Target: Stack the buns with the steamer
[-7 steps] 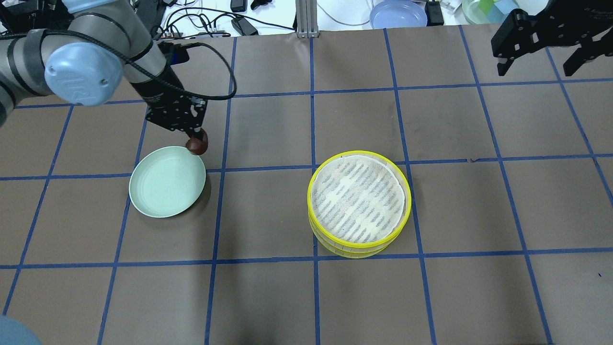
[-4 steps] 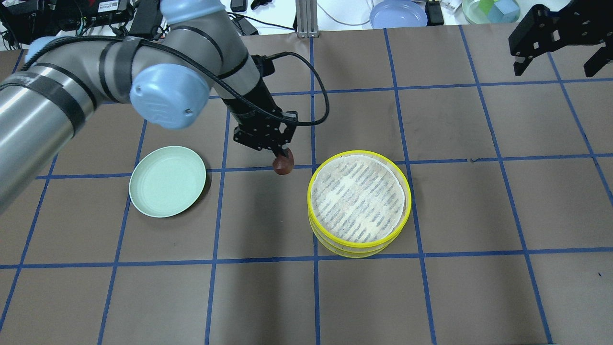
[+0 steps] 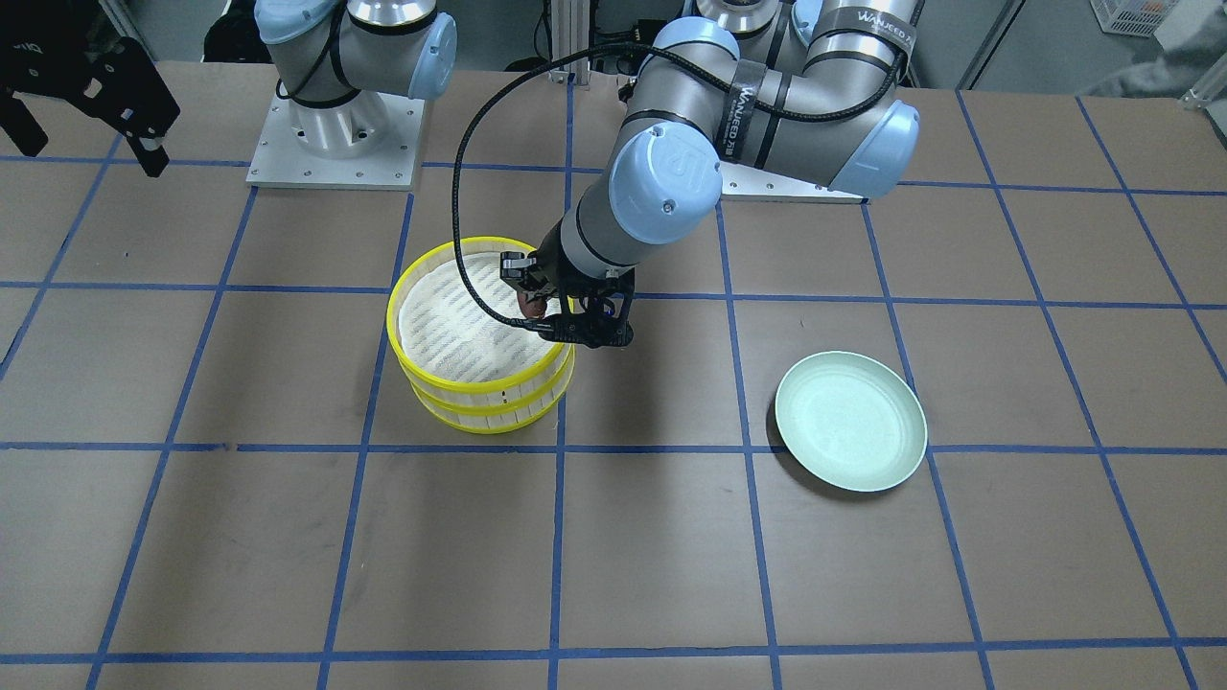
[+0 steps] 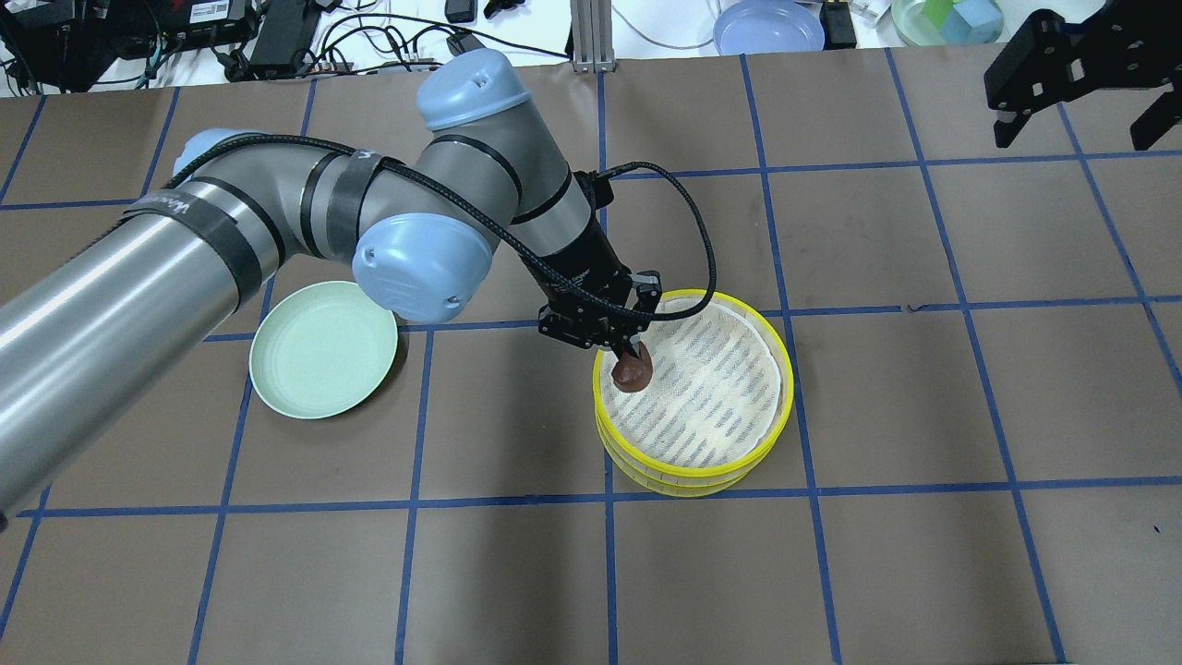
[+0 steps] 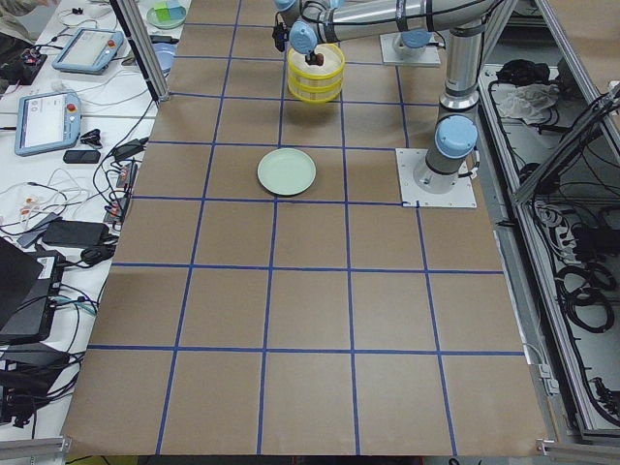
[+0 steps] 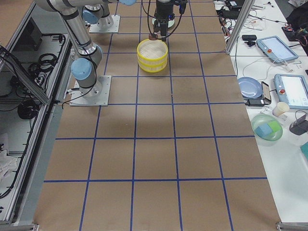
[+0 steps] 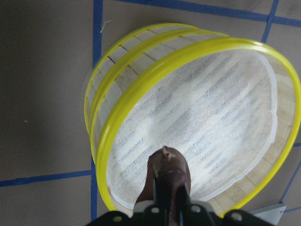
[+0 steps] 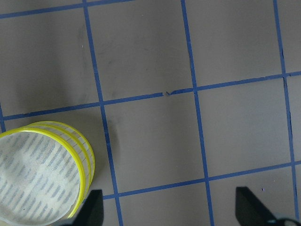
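Clamping the dark reddish-brown bun [image 4: 633,370] tightly, the left pincer [image 4: 632,356] hangs over the cloth-lined yellow steamer [image 4: 688,480] at its edge nearest the green plate [image 4: 323,351], while the right pincer [image 4: 1076,139] hovers well apart, fingers spread wide and empty.

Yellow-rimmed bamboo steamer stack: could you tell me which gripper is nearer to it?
Left. The left gripper hangs over the yellow-rimmed bamboo steamer stack, at its edge, jaws shut on the dark reddish-brown bun; the right gripper hangs open, far away.

"WANJEED" on left arm's strap [image 3: 868,24] (white lettering)
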Tool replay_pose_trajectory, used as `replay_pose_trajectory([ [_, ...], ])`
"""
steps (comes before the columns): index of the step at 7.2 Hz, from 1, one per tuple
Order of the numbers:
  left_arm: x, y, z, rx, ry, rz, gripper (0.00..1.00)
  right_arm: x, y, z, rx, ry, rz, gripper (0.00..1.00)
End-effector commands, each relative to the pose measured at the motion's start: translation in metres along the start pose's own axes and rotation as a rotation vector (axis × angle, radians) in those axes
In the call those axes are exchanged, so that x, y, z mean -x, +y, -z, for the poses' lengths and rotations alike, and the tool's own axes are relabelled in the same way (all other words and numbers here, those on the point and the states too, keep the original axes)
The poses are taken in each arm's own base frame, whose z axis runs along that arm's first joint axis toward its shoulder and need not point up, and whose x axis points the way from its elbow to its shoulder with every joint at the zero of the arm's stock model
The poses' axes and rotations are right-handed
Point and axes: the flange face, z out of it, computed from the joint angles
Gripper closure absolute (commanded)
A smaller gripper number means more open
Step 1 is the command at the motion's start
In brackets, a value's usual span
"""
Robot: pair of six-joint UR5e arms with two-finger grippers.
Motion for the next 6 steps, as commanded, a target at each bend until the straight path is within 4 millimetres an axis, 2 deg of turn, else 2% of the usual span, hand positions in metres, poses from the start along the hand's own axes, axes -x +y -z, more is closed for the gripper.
replay_pose_trajectory([
  [1,0.0,0.001,-0.012,0.017,0.001,0.001,0.39,0.0,0.0,-0.001,0.002,-0.004,0.005,0.0],
  [2,-0.001,0.0,-0.01,0.011,0.004,0.0,0.12,0.001,-0.001,-0.004,0.006,-0.005,0.01,0.0],
  [3,-0.001,0.0,-0.01,0.01,0.003,0.006,0.07,0.002,0.0,-0.003,0.004,-0.016,0.008,0.0],
  [5,-0.003,-0.001,0.004,-0.023,0.004,-0.003,0.0,0.011,-0.002,0.004,-0.013,-0.085,-0.015,0.0],
  [6,0.004,-0.006,0.006,-0.036,-0.024,0.002,0.0,0.022,-0.003,0.005,-0.006,-0.111,-0.12,0.0],
])
